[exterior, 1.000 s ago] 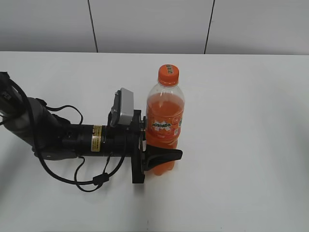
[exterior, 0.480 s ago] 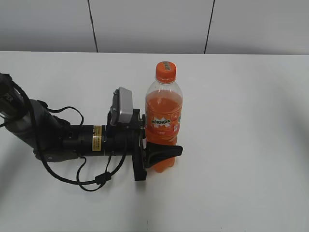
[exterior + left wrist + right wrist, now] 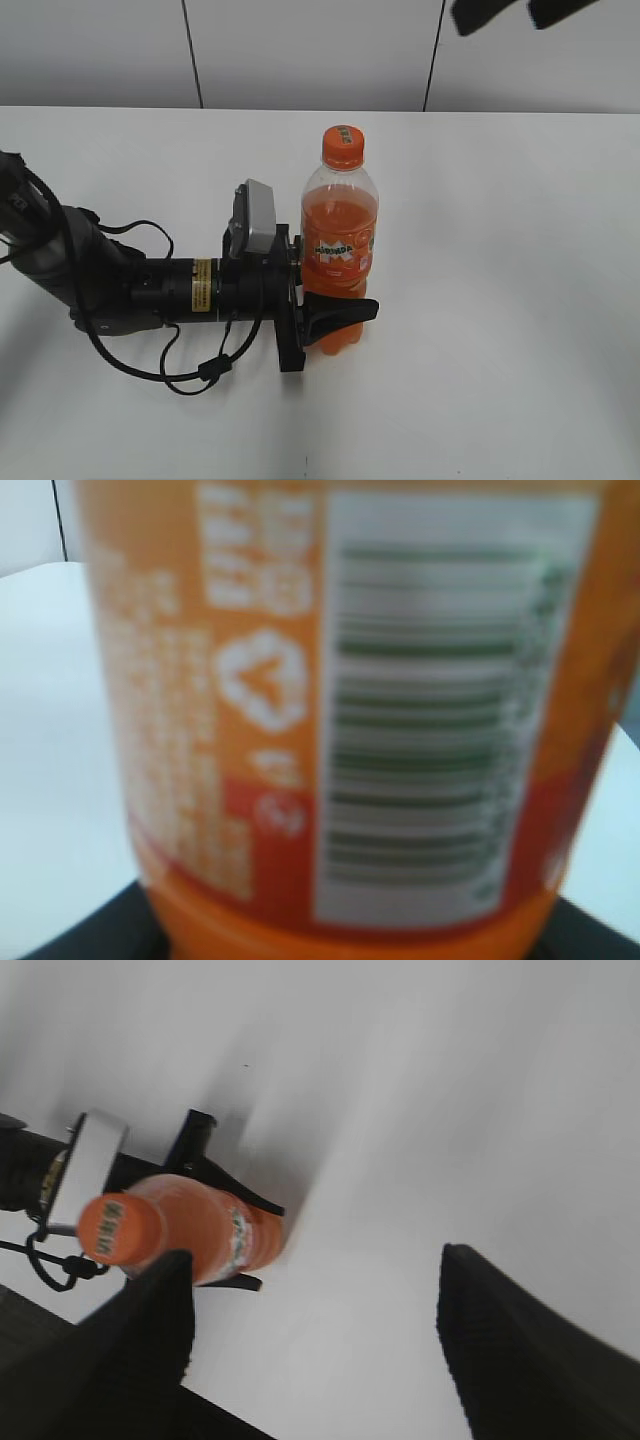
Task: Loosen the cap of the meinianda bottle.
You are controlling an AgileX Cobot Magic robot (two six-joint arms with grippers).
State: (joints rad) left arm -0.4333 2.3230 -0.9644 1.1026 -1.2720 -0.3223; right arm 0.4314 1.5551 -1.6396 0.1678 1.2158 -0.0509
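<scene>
Exterior view: right gripper (image 3: 528, 12) has just come into frame at the top right, jaws spread wide, nothing between them; a second ago it was not in view. Judgement: it is coming in for the cap, so the twist itself is not yet started. Left gripper (image 3: 330, 300) is clamped on the lower body of the meinianda bottle (image 3: 340, 250), holding it upright, same hold as a moment ago. Bottle stands near the middle of the table (image 3: 520, 300), toward the near edge. Cap (image 3: 343, 146) is on the neck, untouched, well apart from the right gripper. Bottle is mostly full of orange liquid, level up near the shoulder. Left wrist view: only blurred label and barcode, very close. Right wrist view: cap (image 3: 119, 1228) seen from above, off toward its left fingertip (image 3: 150, 1330).
</scene>
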